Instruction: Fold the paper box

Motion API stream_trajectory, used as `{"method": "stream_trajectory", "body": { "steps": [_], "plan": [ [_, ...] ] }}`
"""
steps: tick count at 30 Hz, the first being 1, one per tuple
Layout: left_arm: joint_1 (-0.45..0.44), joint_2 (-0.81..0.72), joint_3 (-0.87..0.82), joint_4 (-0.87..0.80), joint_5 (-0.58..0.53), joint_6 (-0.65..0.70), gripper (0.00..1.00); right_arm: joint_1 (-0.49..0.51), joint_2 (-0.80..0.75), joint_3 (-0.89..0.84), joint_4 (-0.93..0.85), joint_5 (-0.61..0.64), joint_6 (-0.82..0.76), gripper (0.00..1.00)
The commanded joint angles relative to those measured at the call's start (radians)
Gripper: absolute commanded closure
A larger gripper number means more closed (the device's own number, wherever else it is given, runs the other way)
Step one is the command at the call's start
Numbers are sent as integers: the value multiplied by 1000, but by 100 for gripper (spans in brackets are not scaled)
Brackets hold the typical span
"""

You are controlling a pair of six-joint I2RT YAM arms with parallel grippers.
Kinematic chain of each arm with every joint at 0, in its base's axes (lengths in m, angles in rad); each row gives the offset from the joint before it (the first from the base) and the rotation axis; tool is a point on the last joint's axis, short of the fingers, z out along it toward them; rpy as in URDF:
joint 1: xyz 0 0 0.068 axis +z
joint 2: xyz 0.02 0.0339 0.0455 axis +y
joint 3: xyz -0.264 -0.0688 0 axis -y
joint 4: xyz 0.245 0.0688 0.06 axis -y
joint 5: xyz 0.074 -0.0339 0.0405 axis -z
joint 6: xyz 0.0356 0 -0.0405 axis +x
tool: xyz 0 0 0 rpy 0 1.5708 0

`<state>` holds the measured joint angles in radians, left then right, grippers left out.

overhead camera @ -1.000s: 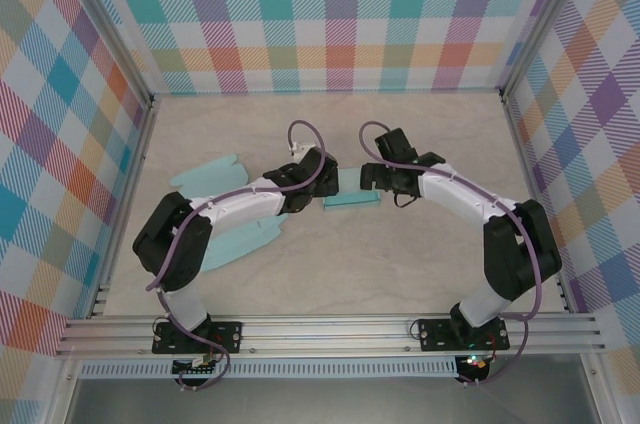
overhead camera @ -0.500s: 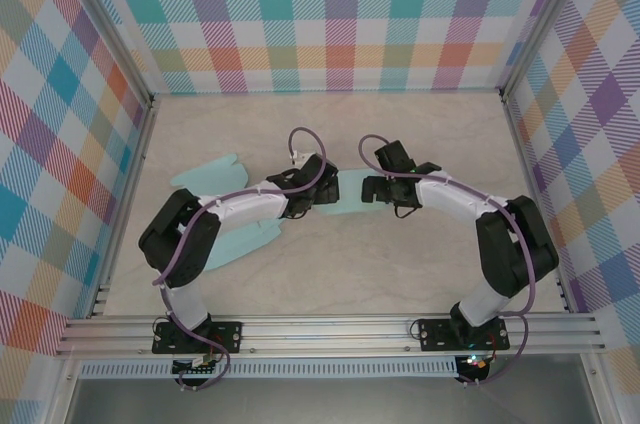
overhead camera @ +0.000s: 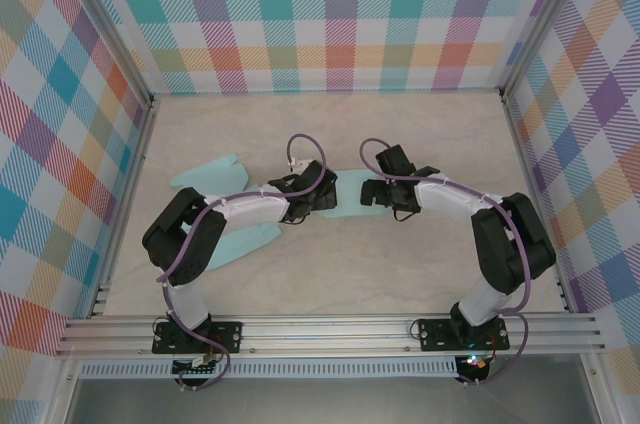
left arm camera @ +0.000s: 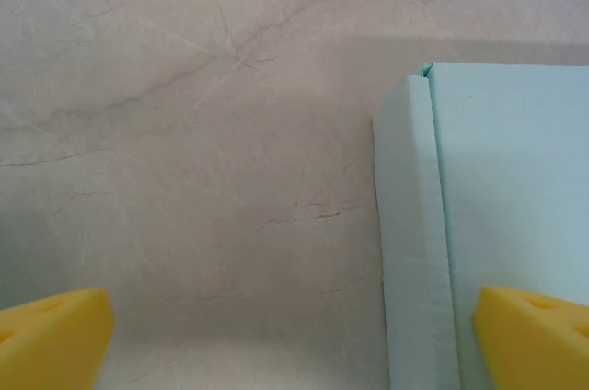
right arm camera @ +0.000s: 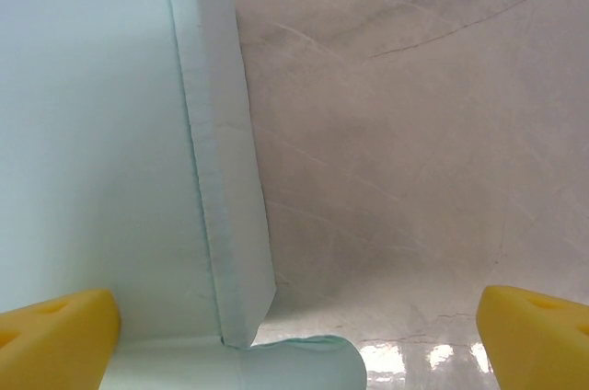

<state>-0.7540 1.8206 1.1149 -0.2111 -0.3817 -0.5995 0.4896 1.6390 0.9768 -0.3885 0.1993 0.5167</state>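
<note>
Down they come: over the last second both arms have sunk toward the table [overhead camera: 430, 134] and moved slightly toward the front, without drawing closer together over the paper box [overhead camera: 346, 204], so the wrists now sit low and nearly face each other across the centre panel. Both sets of jaws are spread wide, just as they were a second ago, and neither holds anything. The left wrist camera looks down at a slant at the marble-look surface, with a creased edge strip [left arm camera: 409, 243] of the box running up the right of the view. One yellow pad [left arm camera: 532, 335] hangs over the pale teal card and the other pad [left arm camera: 51, 335] over bare table, so the left jaws straddle that edge. The right jaws mirror it: the folded strip [right arm camera: 221, 188] lies between their pads, with a rounded tab [right arm camera: 304, 362] peeking in at the bottom. Out to the left, two scalloped flaps [overhead camera: 208, 172] lie flat and well apart from the action. We read this as the arms settling in to work the two opposite creases, and most of the folding looks to lie ahead. Each pad must get under or against its strip without sliding the whole sheet.
</note>
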Motion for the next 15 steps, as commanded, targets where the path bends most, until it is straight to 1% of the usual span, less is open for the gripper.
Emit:
{"method": "stream_trajectory", "body": {
  "steps": [1,6,9,12,13,15],
  "plan": [
    [5,-28,-10,-6,6,-8,0,-2,-34,-15,-36,-22,-8,0],
    [4,-85,10,9,21,19,4,-3,-111,-8,-25,-50,-43,0],
    [8,-111,22,35,49,36,7,-10,-165,-23,10,-95,-56,0],
    [25,-100,48,51,88,50,12,-46,-208,-61,74,-179,-38,0],
    [34,-90,59,52,104,54,15,-67,-217,-74,94,-216,-23,0],
    [50,-68,75,57,124,60,16,-110,-224,-101,132,-290,2,0]
  ]
}}
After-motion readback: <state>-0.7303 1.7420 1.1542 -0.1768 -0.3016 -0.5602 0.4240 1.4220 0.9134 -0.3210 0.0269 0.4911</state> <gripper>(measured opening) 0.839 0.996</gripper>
